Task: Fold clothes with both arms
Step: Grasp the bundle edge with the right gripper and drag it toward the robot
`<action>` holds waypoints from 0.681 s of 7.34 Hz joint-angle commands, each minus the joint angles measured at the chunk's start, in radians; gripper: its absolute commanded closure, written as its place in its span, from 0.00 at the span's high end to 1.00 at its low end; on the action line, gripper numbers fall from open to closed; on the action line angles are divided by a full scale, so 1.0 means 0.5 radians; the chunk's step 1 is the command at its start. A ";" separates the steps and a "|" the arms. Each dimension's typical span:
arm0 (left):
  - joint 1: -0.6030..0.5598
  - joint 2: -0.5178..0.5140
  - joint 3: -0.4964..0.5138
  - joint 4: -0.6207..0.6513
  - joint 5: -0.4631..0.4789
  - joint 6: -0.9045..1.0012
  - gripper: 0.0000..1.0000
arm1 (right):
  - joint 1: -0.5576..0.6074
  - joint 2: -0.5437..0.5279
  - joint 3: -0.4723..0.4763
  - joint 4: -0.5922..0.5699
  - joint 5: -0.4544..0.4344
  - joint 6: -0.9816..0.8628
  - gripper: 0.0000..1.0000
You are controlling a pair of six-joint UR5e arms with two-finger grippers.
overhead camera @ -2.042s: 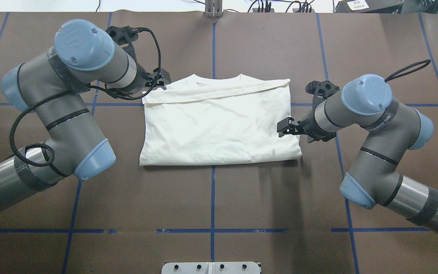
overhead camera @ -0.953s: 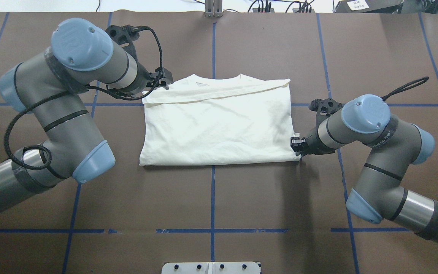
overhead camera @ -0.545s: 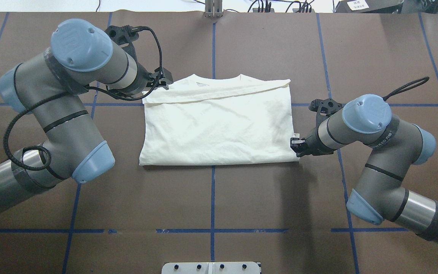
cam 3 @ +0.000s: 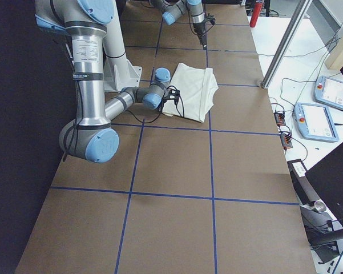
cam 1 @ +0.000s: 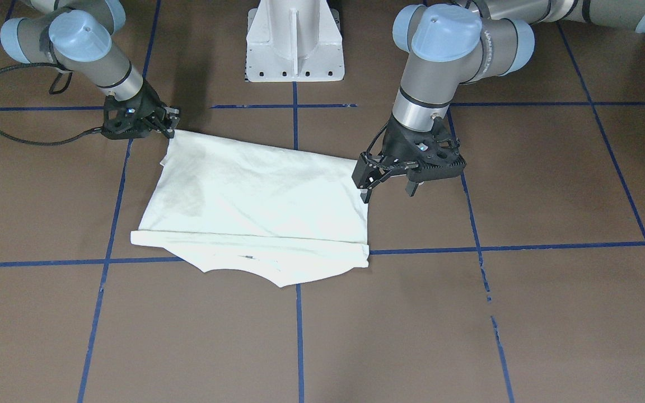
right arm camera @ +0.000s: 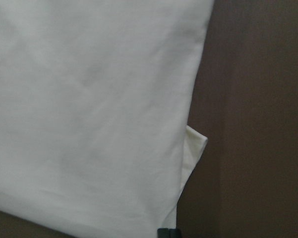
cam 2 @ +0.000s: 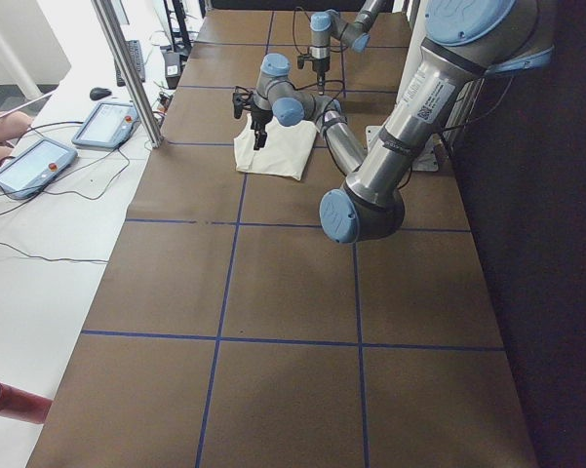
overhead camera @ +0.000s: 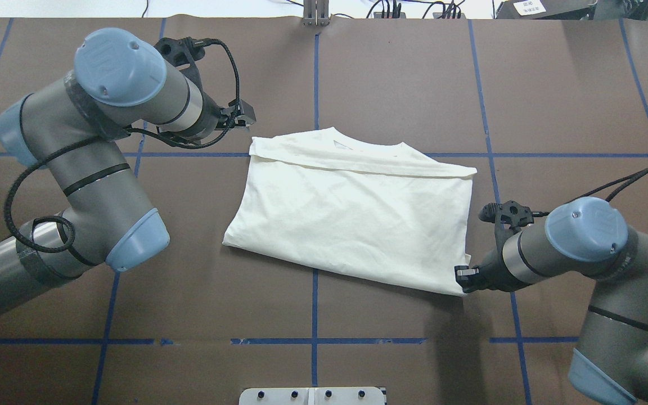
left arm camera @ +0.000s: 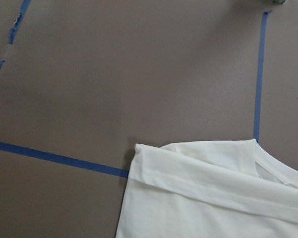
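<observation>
Cream shirt [overhead camera: 352,219] dragged askew — right gripper [overhead camera: 461,277] pinching its corner, left gripper [overhead camera: 243,116] agape, unmoved.

In the overhead view, the left arm [overhead camera: 99,169] bends sharply at upper left, wrist angled rightward, left gripper [overhead camera: 241,119] with jaws spread, while the right arm [overhead camera: 532,260] folds at lower right, wrist low, right gripper [overhead camera: 463,277] clamped on the shirt [overhead camera: 352,219] corner.
</observation>
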 commanded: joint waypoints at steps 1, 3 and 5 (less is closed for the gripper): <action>0.002 0.000 -0.014 0.000 0.003 -0.009 1.00 | -0.410 -0.197 0.243 0.006 -0.014 0.219 0.00; 0.005 -0.003 -0.020 0.000 0.000 -0.012 1.00 | -0.739 -0.241 0.400 0.007 -0.023 0.458 0.00; 0.054 -0.003 -0.023 0.003 -0.009 -0.037 1.00 | -0.829 -0.235 0.464 0.013 -0.307 0.524 1.00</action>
